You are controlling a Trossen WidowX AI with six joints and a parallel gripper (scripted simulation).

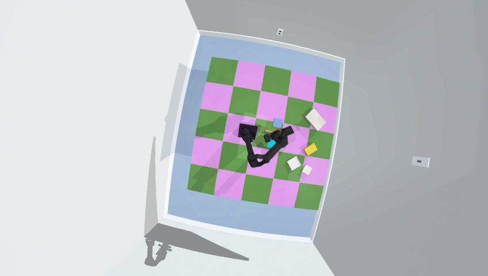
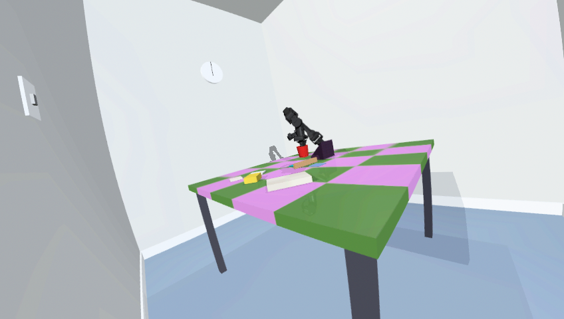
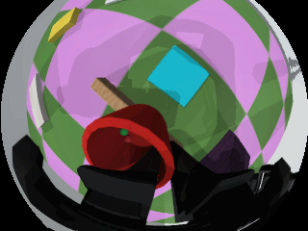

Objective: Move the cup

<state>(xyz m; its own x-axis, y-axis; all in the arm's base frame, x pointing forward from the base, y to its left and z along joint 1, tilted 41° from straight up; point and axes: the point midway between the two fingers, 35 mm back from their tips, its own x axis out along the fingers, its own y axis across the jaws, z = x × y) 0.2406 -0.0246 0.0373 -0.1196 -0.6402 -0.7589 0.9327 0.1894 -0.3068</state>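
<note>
Grasping the red cup by its wall, the tool shows no readable writing.

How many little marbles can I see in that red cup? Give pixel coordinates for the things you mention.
2. A small green marble (image 3: 124, 132) and a small dark red marble (image 3: 128, 139) lie together inside the red tapered cup (image 1: 277, 130) (image 2: 302, 151) (image 3: 149, 115). More may be hidden.

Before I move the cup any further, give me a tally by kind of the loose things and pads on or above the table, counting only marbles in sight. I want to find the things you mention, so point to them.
Cup, red (image 1: 277, 130) (image 2: 302, 151) (image 3: 154, 117): 1
Marbles visible, green marble (image 3: 124, 132) and red marble (image 3: 128, 139): 2
Pads, blue pad (image 1: 277, 122) (image 2: 317, 165) and cyan pad (image 1: 270, 144) (image 3: 178, 76): 2
Wooden bar (image 1: 267, 130) (image 2: 304, 163) (image 3: 112, 92): 1
Yellow block (image 1: 310, 149) (image 2: 252, 178) (image 3: 64, 24): 1
Pale pieces, large (image 1: 315, 119) (image 2: 289, 182) (image 3: 38, 100), medium (image 1: 293, 163) and small (image 1: 307, 169) (image 2: 235, 179): 3
Total: 10
</note>
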